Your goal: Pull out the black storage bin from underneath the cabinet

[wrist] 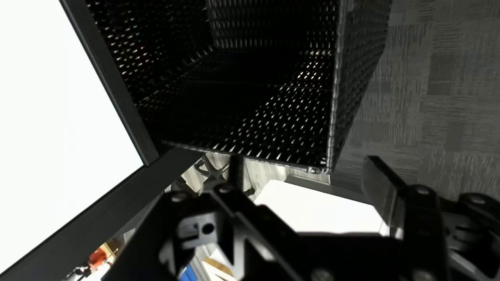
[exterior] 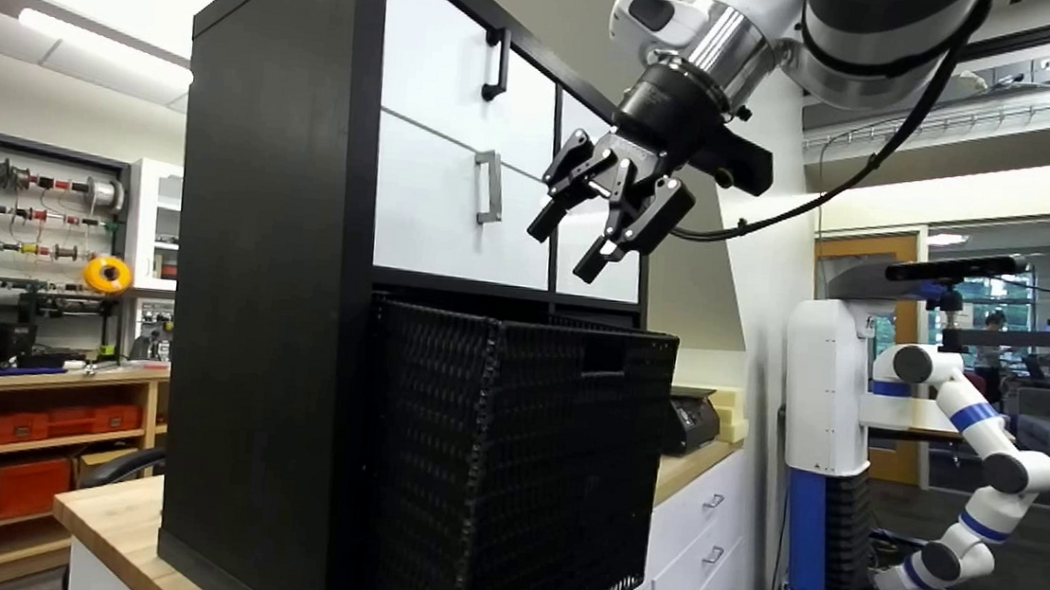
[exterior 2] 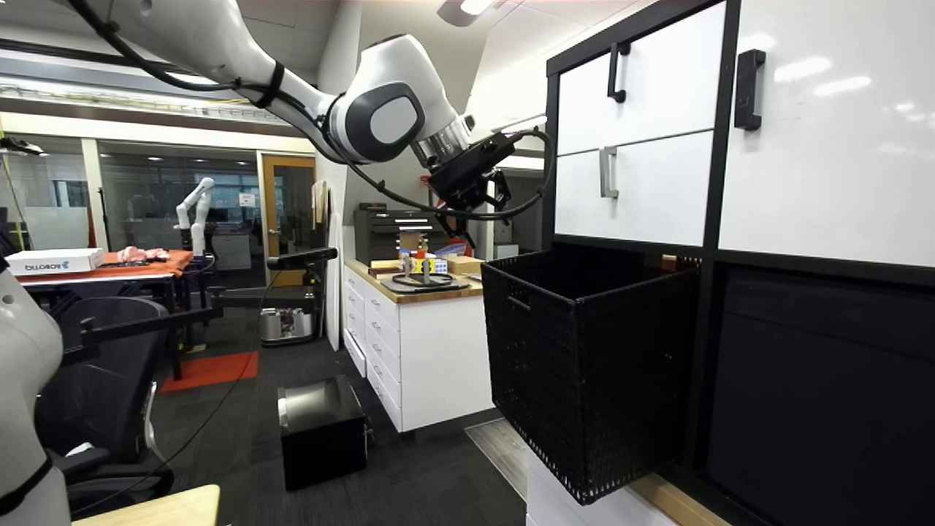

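The black storage bin (exterior: 567, 470) juts far out of the lower opening of the black cabinet (exterior: 266, 263), below its white drawer fronts. In an exterior view the bin (exterior 2: 584, 380) shows its open top and overhangs the counter's front edge beside the cabinet's frame (exterior 2: 714, 146). Its back end is hidden inside the cabinet. My gripper (exterior: 569, 240) is open and empty, above the bin's rim and apart from it; it also shows in an exterior view (exterior 2: 482, 220). In the wrist view the open fingers (wrist: 306, 166) frame space past a corner of the bin (wrist: 242, 109), whose inside shows nothing distinct.
Drawer handles, such as the grey one (exterior: 489, 187), stick out near my gripper. White counter drawers (exterior: 697, 557) stand beneath and beside the bin. A black box (exterior 2: 321, 431) and an office chair (exterior 2: 102, 380) stand on the floor. A mobile robot (exterior: 835, 389) stands beyond.
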`<action>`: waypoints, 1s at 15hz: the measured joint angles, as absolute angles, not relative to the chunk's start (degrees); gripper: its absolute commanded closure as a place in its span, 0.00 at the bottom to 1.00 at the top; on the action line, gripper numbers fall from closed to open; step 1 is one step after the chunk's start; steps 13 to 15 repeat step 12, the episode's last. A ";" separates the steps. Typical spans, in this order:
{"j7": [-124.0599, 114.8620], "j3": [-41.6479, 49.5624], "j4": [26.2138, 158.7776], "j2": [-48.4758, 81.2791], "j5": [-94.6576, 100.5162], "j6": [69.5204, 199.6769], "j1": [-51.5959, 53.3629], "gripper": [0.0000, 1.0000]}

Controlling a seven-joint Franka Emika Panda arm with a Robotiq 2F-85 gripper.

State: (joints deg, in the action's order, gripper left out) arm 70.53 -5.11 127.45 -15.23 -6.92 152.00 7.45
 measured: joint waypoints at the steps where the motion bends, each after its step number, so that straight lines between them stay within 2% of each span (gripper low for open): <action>1: 67.98 -4.98 127.13 -15.34 -5.85 150.29 7.25 0.00; 11: 35.55 -4.72 116.19 -13.47 7.24 128.16 3.52 0.00; 15: 33.61 -4.72 115.30 -13.10 7.98 126.77 3.51 0.00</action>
